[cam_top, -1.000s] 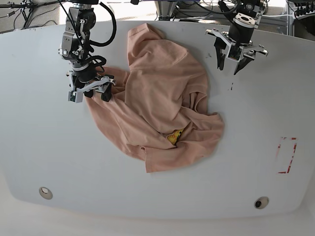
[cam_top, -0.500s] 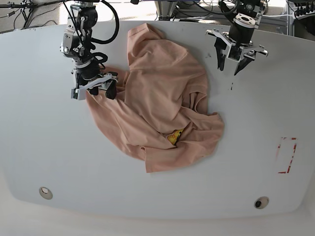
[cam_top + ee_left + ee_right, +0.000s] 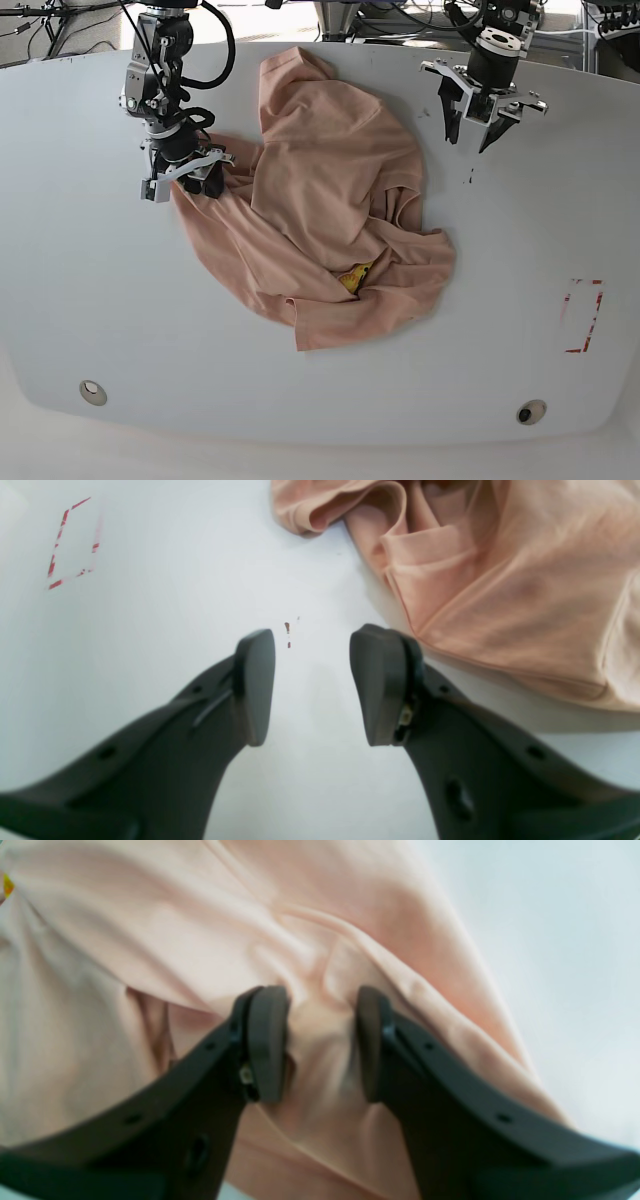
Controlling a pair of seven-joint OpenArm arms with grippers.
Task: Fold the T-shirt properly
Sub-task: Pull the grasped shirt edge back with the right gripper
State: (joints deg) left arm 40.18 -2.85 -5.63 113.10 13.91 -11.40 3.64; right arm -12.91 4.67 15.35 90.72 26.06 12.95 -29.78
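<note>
The salmon-pink T-shirt (image 3: 320,200) lies crumpled in the middle of the white table (image 3: 90,290), with a bit of its yellow emblem (image 3: 352,277) peeking from a fold. At the shirt's left edge in the base view, my right gripper (image 3: 190,175) is down on the cloth. The right wrist view shows its jaws (image 3: 320,1040) pressed on a raised fold of the T-shirt (image 3: 200,915). My left gripper (image 3: 478,130) hangs over bare table beside the shirt's upper right edge. Its jaws (image 3: 312,680) are open and hold nothing, with the T-shirt (image 3: 500,580) just beside them.
A red dashed rectangle (image 3: 583,316) is marked on the table's right side, also seen as a red dashed rectangle (image 3: 72,542) in the left wrist view. Two round holes (image 3: 92,391) (image 3: 531,411) sit near the front edge. Small brown specks (image 3: 287,627) dot the table by the left gripper.
My right gripper shifted slightly along the shirt's left edge and its jaws narrowed onto a fold of cloth. The left arm stayed still.
</note>
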